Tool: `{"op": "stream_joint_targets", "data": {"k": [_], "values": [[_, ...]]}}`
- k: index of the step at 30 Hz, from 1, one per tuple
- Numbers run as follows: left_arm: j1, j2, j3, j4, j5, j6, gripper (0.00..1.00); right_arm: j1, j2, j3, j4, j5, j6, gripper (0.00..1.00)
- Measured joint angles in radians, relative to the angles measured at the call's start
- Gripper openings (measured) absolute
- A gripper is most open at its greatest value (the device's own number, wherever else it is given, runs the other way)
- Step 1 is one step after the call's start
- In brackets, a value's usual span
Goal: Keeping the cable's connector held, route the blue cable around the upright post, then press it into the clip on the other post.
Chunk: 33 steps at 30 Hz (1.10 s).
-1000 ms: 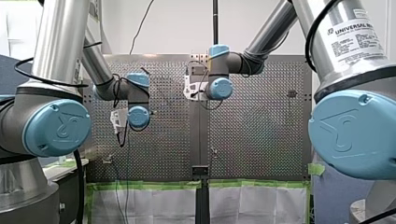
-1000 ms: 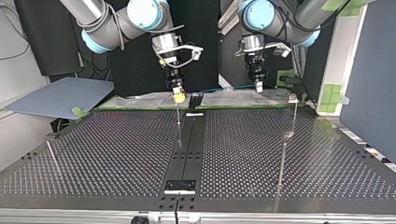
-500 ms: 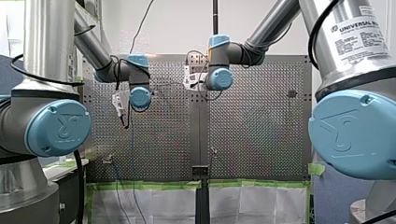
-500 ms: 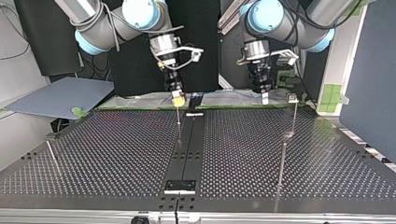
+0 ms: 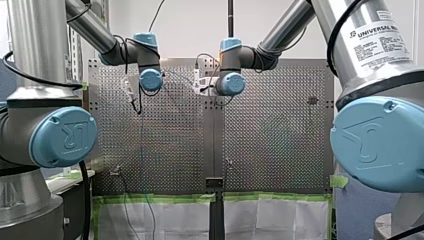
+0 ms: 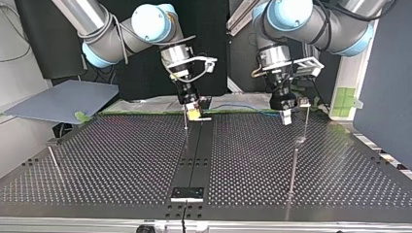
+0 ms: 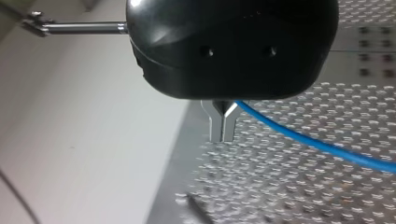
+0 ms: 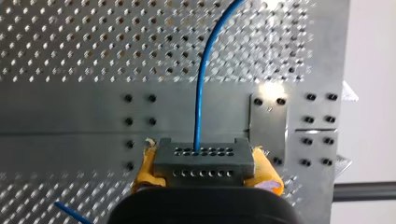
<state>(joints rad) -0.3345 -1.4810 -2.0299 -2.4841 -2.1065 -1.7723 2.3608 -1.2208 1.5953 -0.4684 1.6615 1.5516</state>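
Near the post (image 6: 306,121), the left gripper (image 7: 223,128) pinched the blue cable (image 7: 303,140), the right gripper (image 8: 205,164) the connector (image 8: 204,155); looping looked due.

Connector (image 8: 204,157) in our right pincer (image 6: 194,113) beside the centre post (image 6: 185,122), cable (image 6: 233,107) running to our left pincer (image 6: 285,118) beside the clip post (image 6: 304,102).

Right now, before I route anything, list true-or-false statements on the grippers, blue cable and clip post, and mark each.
1. My right gripper clamps the grey perforated connector block between yellow pads. True.
2. My left gripper is open, clear of the thin blue cable. False: its metal fingers are shut on it.
3. The cable spans from the connector to my left gripper. True.
4. The cable already sits in the clip on the thin metal post. False: it hangs between the grippers, beside that post.
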Motion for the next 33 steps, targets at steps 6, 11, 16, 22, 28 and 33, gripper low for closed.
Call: {"op": "stream_joint_targets", "data": {"k": [6, 11, 16, 22, 28, 33], "values": [[0.017, 0.048, 0.048, -0.047, 0.005, -0.007, 0.00, 0.011, 0.003, -0.053, 0.028, -0.021, 0.010, 0.00], [0.036, 0.086, 0.086, -0.086, 0.011, -0.013, 0.00, 0.019, 0.010, -0.096, 0.056, -0.045, 0.024, 0.00], [0.056, 0.130, 0.130, -0.130, 0.038, -0.020, 0.00, 0.022, 0.017, -0.138, 0.090, -0.061, 0.034, 0.00], [0.081, 0.140, 0.179, -0.189, 0.075, -0.023, 0.00, 0.022, 0.030, -0.193, 0.113, -0.074, 0.052, 0.00], [0.104, 0.106, 0.212, -0.253, 0.117, -0.037, 0.00, 0.022, 0.053, -0.256, 0.132, -0.086, 0.063, 0.00], [0.134, 0.118, 0.218, -0.278, 0.160, -0.052, 0.00, 0.023, 0.070, -0.306, 0.135, -0.100, 0.074, 0.00]]}}
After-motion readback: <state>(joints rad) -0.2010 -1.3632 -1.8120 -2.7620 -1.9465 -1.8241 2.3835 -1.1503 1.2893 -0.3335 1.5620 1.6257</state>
